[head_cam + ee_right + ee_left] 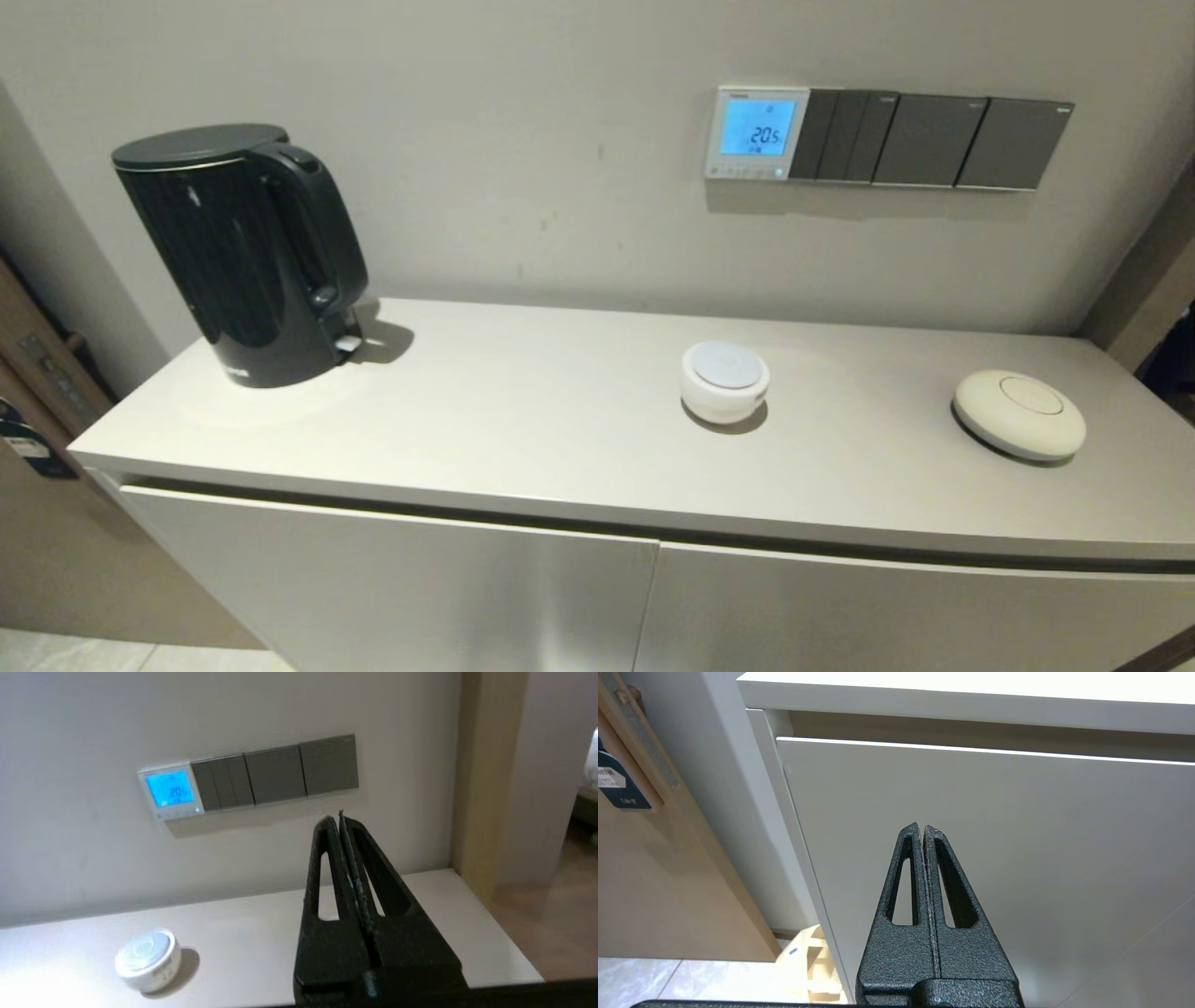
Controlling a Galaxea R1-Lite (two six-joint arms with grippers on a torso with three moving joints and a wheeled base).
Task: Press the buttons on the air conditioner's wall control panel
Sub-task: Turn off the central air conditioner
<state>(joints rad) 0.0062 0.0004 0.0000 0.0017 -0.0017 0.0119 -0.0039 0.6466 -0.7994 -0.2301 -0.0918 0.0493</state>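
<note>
Buttons (747, 172) are seen along the lower edge of the wall control panel (756, 133), mounted above the countertop (560, 429). Well apart from it, the right gripper (340, 817) is pressed closed, empty, raised over the counter. The left gripper (922, 828), also closed, is parked low before the cabinet door (1017, 835).

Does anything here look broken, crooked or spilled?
Nothing stands out. The control panel sits level on the wall with its screen lit, the kettle stands upright, and the counter shows no spill.
</note>
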